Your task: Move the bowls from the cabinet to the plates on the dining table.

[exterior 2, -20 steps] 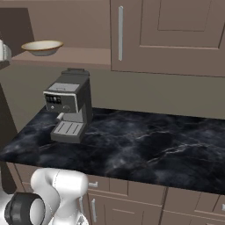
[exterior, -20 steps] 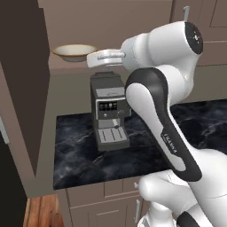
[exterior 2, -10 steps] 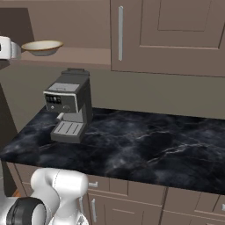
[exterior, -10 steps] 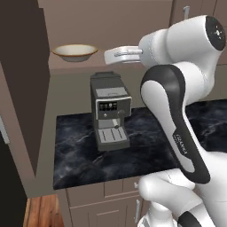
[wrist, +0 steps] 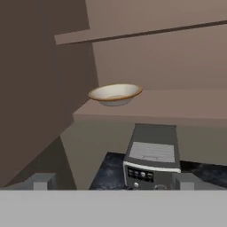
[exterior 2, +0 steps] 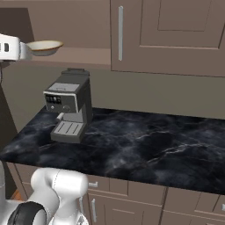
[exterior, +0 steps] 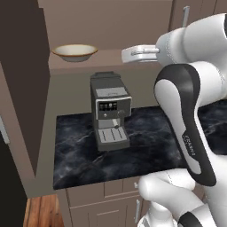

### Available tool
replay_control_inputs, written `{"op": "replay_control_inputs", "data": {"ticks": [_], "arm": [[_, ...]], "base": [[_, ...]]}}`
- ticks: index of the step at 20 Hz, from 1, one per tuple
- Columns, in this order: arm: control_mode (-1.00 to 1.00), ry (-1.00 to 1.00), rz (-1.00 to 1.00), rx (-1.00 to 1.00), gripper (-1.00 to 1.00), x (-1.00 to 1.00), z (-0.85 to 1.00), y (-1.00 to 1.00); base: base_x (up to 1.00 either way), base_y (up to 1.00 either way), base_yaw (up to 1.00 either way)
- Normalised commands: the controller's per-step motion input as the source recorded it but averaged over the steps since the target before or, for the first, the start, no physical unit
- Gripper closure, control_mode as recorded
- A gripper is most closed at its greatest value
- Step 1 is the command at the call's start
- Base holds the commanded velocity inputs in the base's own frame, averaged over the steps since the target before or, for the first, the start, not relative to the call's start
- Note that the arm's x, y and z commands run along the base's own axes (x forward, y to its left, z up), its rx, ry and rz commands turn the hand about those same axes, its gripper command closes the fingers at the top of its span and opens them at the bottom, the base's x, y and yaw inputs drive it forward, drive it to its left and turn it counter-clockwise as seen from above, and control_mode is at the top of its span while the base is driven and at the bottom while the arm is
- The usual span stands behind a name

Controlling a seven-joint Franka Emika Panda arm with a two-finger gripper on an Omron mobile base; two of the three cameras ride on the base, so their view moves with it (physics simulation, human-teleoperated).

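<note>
- Bowl [exterior: 74, 52], wide, shallow and cream with a tan rim, sits upright on the brown shelf [exterior: 106, 60] of the open cabinet [exterior 2: 169, 35], in the upper left of the left base view.
- Hand [exterior: 128, 54] hangs level with the shelf, upper centre of the left base view, well to the right of the bowl and apart from it.
- In the right base view the hand's white body [exterior 2: 9, 47] shows at the left edge, overlapping the bowl's [exterior 2: 44, 46] left side.
- Fingertips [wrist: 42, 181] stand wide apart at the bottom of the hand view, nothing between them; the bowl [wrist: 115, 94] lies above, centre frame.
- Espresso machine [exterior: 110, 111] stands on the black marble tabletop [exterior 2: 145, 145] below the shelf.
- A closed cabinet door carries a long silver handle [exterior 2: 120, 33] in the upper middle of the right base view.
</note>
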Motion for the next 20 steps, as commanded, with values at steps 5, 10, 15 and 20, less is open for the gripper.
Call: {"op": "replay_control_inputs", "data": {"ticks": [5, 10, 15, 20], "arm": [[-1.0, 0.0, -0.09, -0.03, -1.0, -0.1, 0.03, -0.39], [-1.0, 0.0, -0.09, -0.02, -1.0, -0.12, 0.0, -0.39], [-1.0, 0.0, -0.09, -0.02, -1.0, -0.13, 0.0, -0.38], [-1.0, -0.01, -0.1, -0.03, -1.0, -0.1, 0.0, -0.36]], "base": [[0.0, 0.0, 0.0], [0.0, 0.0, 0.0], [0.0, 0.0, 0.0], [0.0, 0.0, 0.0]]}}
